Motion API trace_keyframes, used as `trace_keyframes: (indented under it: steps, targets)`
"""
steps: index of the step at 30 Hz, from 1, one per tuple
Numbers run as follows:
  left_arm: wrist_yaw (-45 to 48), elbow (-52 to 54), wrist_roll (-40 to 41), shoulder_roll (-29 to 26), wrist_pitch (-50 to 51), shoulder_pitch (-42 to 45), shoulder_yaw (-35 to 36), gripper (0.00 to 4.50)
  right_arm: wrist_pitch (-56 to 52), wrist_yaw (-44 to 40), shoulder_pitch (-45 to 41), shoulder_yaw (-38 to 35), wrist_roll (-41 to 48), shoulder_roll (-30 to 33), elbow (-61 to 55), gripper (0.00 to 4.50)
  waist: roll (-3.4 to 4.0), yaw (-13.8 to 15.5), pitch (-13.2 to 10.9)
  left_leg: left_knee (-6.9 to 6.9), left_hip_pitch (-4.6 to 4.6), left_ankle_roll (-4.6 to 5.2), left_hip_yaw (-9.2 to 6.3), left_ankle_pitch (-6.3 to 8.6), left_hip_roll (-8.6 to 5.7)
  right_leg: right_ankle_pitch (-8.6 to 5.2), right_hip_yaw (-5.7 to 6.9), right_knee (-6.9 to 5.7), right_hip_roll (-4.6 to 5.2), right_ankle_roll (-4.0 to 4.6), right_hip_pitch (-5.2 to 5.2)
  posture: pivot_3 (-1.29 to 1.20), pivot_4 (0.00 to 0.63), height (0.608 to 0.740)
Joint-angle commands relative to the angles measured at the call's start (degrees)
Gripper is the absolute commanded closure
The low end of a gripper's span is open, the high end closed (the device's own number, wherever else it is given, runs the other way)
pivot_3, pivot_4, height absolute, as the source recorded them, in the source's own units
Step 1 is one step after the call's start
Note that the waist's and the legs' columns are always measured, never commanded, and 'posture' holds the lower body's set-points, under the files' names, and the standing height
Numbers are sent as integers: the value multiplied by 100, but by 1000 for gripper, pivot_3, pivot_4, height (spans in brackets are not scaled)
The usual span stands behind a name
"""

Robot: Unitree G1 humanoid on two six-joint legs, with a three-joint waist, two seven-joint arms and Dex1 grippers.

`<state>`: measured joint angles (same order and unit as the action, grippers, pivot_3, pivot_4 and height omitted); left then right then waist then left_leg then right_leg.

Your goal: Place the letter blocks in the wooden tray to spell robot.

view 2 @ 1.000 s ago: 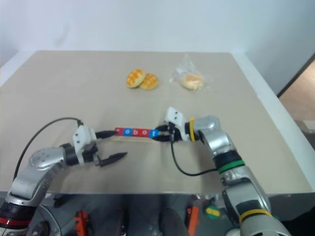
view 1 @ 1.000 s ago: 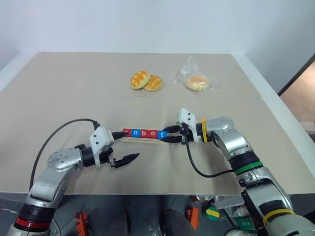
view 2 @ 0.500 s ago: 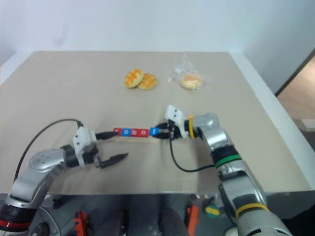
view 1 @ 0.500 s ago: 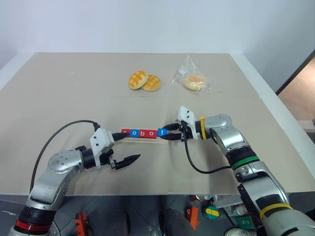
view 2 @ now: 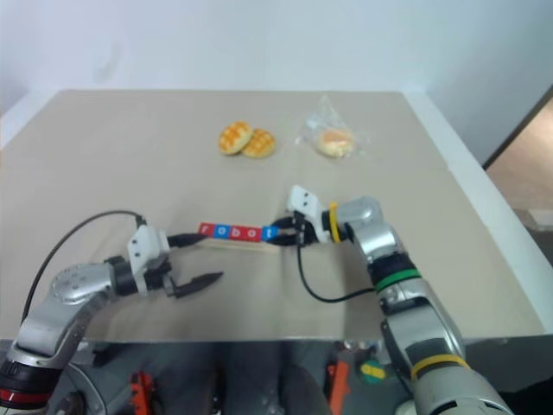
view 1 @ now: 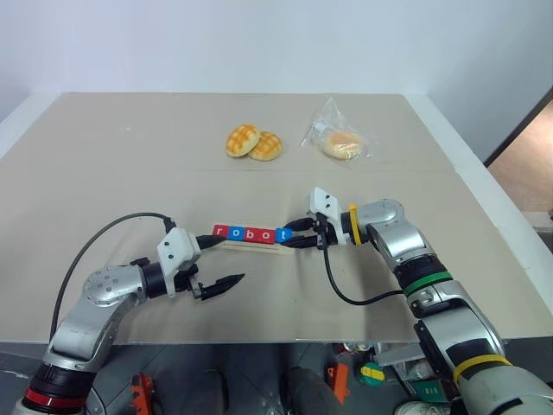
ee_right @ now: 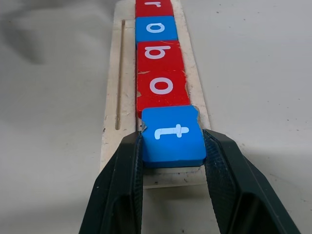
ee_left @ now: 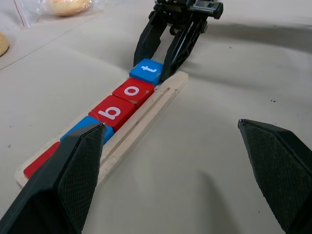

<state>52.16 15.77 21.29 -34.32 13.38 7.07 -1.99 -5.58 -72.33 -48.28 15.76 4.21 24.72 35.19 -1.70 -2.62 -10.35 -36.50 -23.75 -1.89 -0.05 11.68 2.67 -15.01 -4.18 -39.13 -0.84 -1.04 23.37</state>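
Wooden tray: we see the wooden tray [view 1: 251, 245] lying flat on the table [view 1: 104, 173], near the front middle, with its length running left to right between the two grippers.

Letter blocks: we count five letter blocks [ee_right: 157, 53] in a touching row on the tray, reading r, o, b, o, t, coloured red, blue, red, red, blue.

Blue t block: the blue t block [ee_right: 173, 136] sits at the tray's right end, touching the red o beside it.

Right gripper: our right gripper [ee_right: 173, 170] reaches in from the right, pointing left along the tray, and its two black fingers [ee_right: 122, 180] are clamped on the two opposite sides of the t block.

Left gripper: our left gripper [view 1: 218, 259] sits at the tray's left end with its fingers spread wide and nothing between them; the far finger lies just by the r end of the tray, the near finger is well off the tray towards the table's front edge.

Elsewhere: two round buns [view 1: 256, 142] and a bagged bun [view 1: 340, 138] lie well apart from the tray, further back on the table.
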Motion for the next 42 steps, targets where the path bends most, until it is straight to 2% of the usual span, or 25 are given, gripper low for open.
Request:
trace_keyframes:
  steps: [1, 14, 15, 16, 22, 24, 30, 35, 38, 42]
  targets:
    - [60, 127, -54, -36, -169, 3, -7, 0, -103, -62, -180, -153, 113, -29, -202, 2808, 0, 0, 0, 0, 0, 0, 0, 0, 0, 0, 0, 0, 0, 0, 0, 0, 150, 740]
    - [95, 80, -125, -22, -206, 24, -27, 0, -376, -193, -138, -160, 186, -12, -405, 2808, 0, 0, 0, 0, 0, 0, 0, 0, 1, 0, 0, 0, -1, 0, 0, 0, 150, 740]
    - [97, 74, -127, -20, -208, 29, -29, 0, -398, -202, -127, -156, 186, -9, -427, 2496, 0, 0, 0, 0, 0, 0, 0, 0, 1, 0, 0, 0, 0, 0, 0, 0, 150, 740]
    - [100, 69, -130, -19, -212, 32, -30, 0, -410, -205, -117, -152, 184, -6, -440, 2496, 0, 0, 0, 0, 0, 0, 0, 0, 1, 0, 0, 0, 0, 0, 0, 0, 150, 740]
    - [106, 30, -159, -30, -229, 49, -34, 0, -413, -194, -76, -131, 138, 2, -450, 349, 0, 0, 0, 0, 0, 0, 0, 0, 0, 0, 0, 0, 0, 0, 0, 0, 150, 740]
    - [104, 23, -167, -31, -235, 45, -33, 0, -383, -172, -84, -135, 124, -3, -419, 71, 0, 0, 0, 0, 0, 0, 0, 0, 0, 0, 0, 0, 0, 0, 0, 0, 150, 740]
    - [28, 29, -117, 47, -225, 26, 46, 0, -788, -41, -115, -383, 399, -37, -702, 71, 0, 0, 0, 0, 0, 0, 0, 0, 0, 0, 0, 0, 0, 0, 0, 0, 150, 740]
    - [-369, 60, 190, 250, 85, 103, 409, 0, -1445, 383, 167, -828, 779, 32, -1455, 71, 0, 0, 0, 0, -2, 0, -2, 0, 0, -1, 2, 0, 1, -1, 0, 0, 150, 740]
    - [-1116, 2, 268, 343, 349, 164, 1037, 0, -1702, 1307, 730, -1638, 1049, 111, -2260, 71, 0, 6, 0, 1, -2, 0, -7, 0, 0, -1, 5, 0, 1, -2, -1, 0, 150, 740]
    - [-1942, -153, -136, 278, 474, 97, 1595, 0, -1606, 2353, 1651, -2449, 1120, 168, -3117, 71, 0, 39, 0, -1, -15, 0, -22, 0, -5, -5, 15, 0, 6, -9, 2, 0, 150, 740]
